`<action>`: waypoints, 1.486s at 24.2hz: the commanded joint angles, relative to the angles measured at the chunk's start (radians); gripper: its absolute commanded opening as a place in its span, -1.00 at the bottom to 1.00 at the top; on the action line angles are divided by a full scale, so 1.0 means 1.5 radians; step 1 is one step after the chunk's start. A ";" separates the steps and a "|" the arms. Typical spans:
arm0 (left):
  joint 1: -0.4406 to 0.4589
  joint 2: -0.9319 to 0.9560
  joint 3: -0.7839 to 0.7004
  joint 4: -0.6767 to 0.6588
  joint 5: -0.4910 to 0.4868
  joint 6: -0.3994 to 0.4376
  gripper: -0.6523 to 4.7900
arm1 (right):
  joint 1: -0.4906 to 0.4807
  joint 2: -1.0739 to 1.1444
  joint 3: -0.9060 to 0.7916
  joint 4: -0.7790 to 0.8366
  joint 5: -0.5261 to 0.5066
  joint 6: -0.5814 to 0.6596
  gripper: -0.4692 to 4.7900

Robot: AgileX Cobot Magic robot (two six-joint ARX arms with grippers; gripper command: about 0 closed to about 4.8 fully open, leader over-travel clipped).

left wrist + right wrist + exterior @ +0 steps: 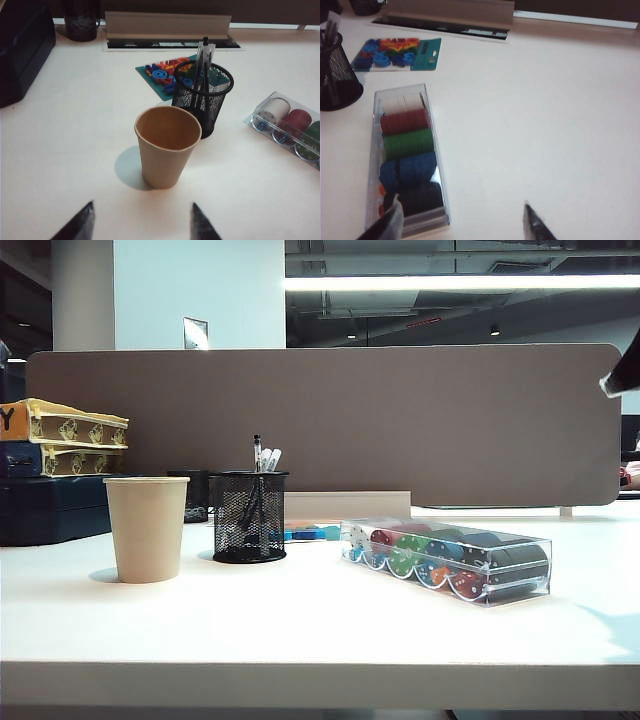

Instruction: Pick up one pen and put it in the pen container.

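Note:
The pen container (249, 517) is a black wire-mesh cup left of the table's middle, also in the left wrist view (202, 97) and at the edge of the right wrist view (337, 75). A pen (257, 452) with a black top stands upright in it beside two whitish-topped pens; its tip shows as the pen (205, 44). My left gripper (142, 212) hangs open over bare table in front of the paper cup, holding nothing. My right gripper (461, 212) is open and empty, one finger over the near end of the chip box.
A beige paper cup (146, 528) stands just left of the mesh cup. A clear box of coloured chips (450, 560) lies to the right. A teal card of coloured letters (167, 75) lies behind. Stacked boxes (60, 470) sit far left, a brown partition (330, 420) behind.

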 commanded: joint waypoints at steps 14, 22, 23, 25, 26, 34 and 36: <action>-0.004 -0.001 0.038 0.071 0.045 -0.007 0.11 | 0.007 -0.001 0.071 0.100 -0.031 0.005 0.32; -0.059 -0.005 0.038 0.065 -0.010 0.028 0.11 | 0.072 -0.001 0.071 0.081 -0.024 -0.053 0.20; -0.058 -0.005 0.037 0.065 -0.035 0.030 0.11 | 0.073 -0.001 0.071 0.076 -0.025 -0.053 0.17; -0.058 -0.005 0.037 0.065 -0.049 0.030 0.11 | 0.073 -0.001 0.071 0.073 -0.024 -0.053 0.17; -0.058 -0.004 0.037 0.065 -0.048 0.031 0.11 | 0.073 -0.001 0.071 0.071 -0.025 -0.053 0.18; -0.058 0.005 0.035 0.012 -0.043 0.031 0.14 | 0.068 0.045 0.067 0.045 0.005 -0.052 0.26; -0.058 0.014 0.030 0.005 -0.041 0.029 0.15 | 0.069 0.063 0.060 0.078 0.008 -0.052 0.37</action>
